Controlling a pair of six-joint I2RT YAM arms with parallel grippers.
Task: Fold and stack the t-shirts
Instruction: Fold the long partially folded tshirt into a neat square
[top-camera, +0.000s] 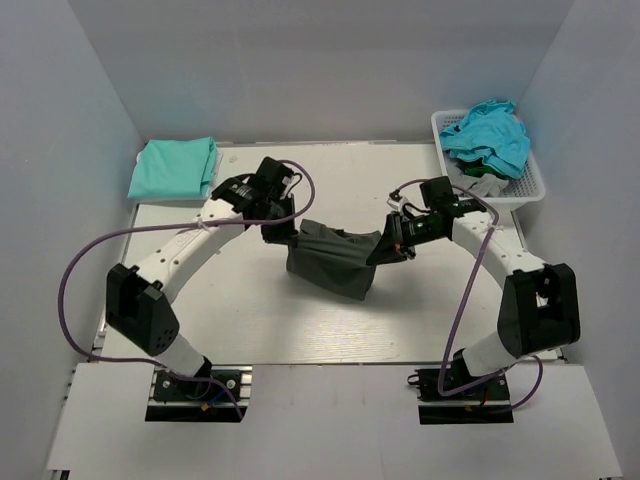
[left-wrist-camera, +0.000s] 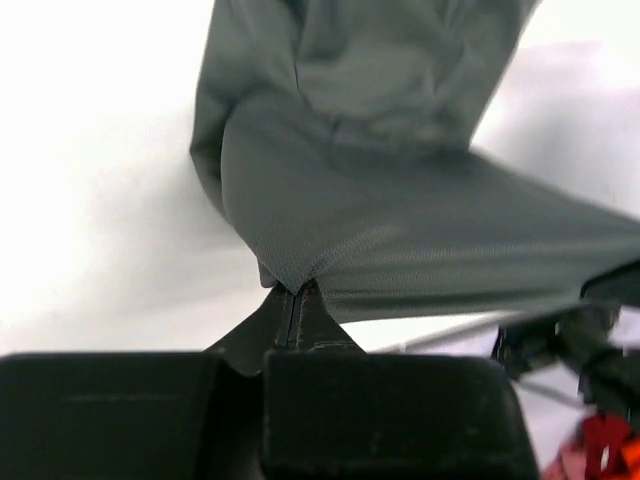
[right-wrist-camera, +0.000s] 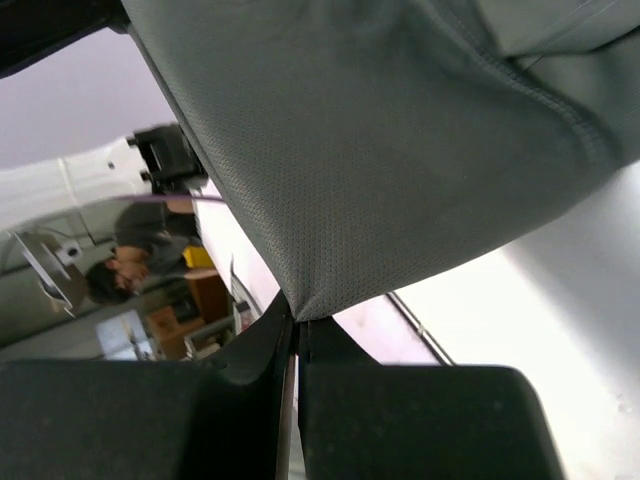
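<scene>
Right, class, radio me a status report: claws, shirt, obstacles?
Left claw, right claw each shut on a corner of dark charcoal cloth t-shirt. Shirt hangs stretched between them. Mint-green folded t-shirt, white lattice basket well aside.

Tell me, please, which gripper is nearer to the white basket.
Right. The right gripper holds the dark shirt below-left of the basket; the left gripper holds its other corner, farther left across the table.

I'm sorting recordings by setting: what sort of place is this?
Likely a robotics lab cell: a white table walled in by plain panels, a left arm and right arm bolted at its near edge, and, in the right wrist view, a person among clutter beyond.
</scene>
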